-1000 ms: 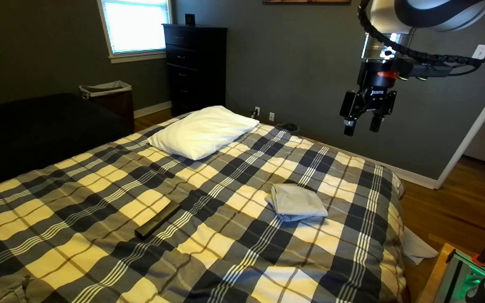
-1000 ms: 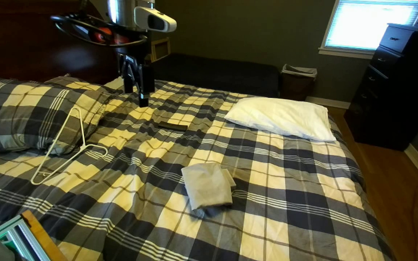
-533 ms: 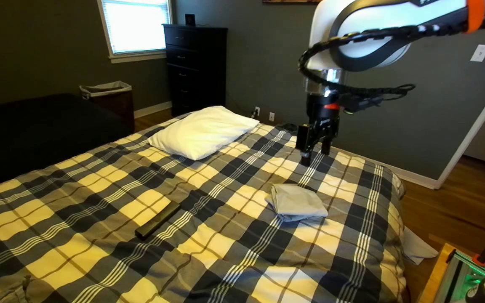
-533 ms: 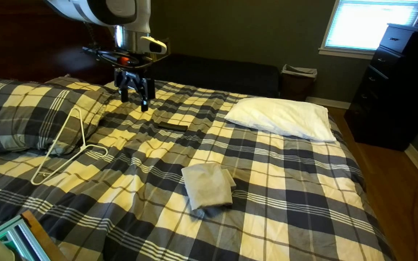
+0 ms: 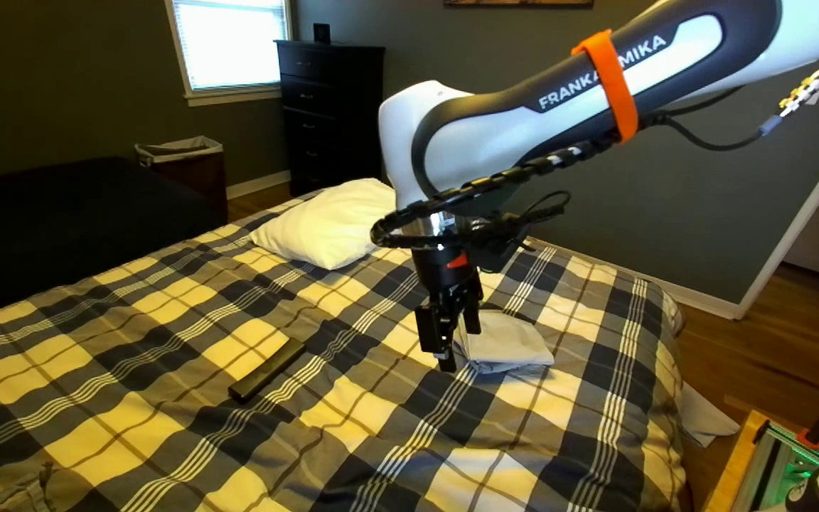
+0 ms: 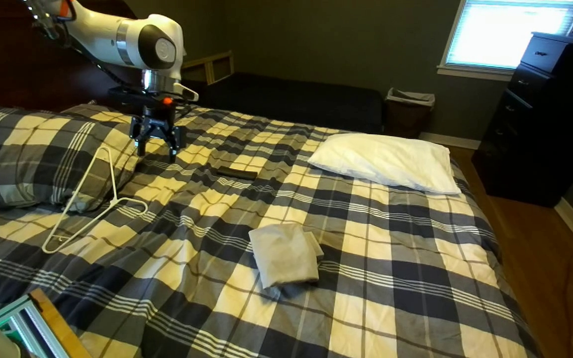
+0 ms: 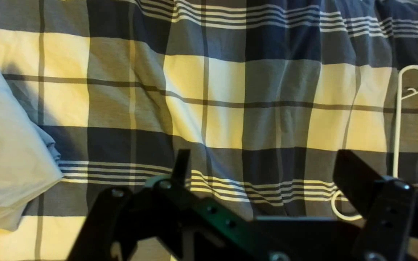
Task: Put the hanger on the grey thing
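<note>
White hanger (image 7: 397, 127) lies lower than the released, unladen hand (image 7: 263, 156) and to its right in the wrist view, hook (image 7: 345, 217) toward it, nearer side square to its spread, grey cloth (image 7: 11, 156) opposite, left.

**Cut Off and Covered**

In the wrist view, the left edge cuts the grey cloth (image 7: 9, 152), and the right edge takes part of the hanger (image 7: 397, 127). The claw (image 7: 263, 166), dark and blurred, covers another stretch of the hanger and itself runs off the bottom edge. In an exterior view, the claw hides part of the cloth's left end, while the arm (image 5: 523, 135) blocks the right end of the white pillow (image 5: 328, 224) and runs off the right edge. An orange band (image 5: 612, 85) covers some of the arm's lettering (image 5: 643, 51). The dark object (image 5: 321, 33) on the dresser (image 5: 335, 114) is too small to tell.
</note>
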Robot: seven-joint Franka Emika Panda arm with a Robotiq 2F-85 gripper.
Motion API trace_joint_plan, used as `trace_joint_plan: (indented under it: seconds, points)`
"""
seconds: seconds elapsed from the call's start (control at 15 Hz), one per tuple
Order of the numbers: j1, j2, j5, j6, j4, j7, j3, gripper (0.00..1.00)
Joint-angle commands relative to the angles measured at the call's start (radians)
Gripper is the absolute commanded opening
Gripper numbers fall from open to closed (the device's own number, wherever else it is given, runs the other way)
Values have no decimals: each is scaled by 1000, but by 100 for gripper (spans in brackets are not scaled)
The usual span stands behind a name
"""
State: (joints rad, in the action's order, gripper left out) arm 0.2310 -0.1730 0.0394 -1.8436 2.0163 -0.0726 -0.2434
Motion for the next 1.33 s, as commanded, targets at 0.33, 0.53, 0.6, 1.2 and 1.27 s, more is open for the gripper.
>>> trace_joint_plan:
  seconds: [0.33, 0.53, 0.6, 1.2, 1.27]
  points:
    - [42, -177, -35, -89, -88, 185, -29, 100]
    - [85, -330, -35, -203, -140, 273, -65, 100]
    - [98, -382, -40, -228, -171, 306, -75, 100]
    - [181, -631, -116, -214, -385, 383, -87, 100]
    - [181, -659, -116, -195, -418, 405, -90, 100]
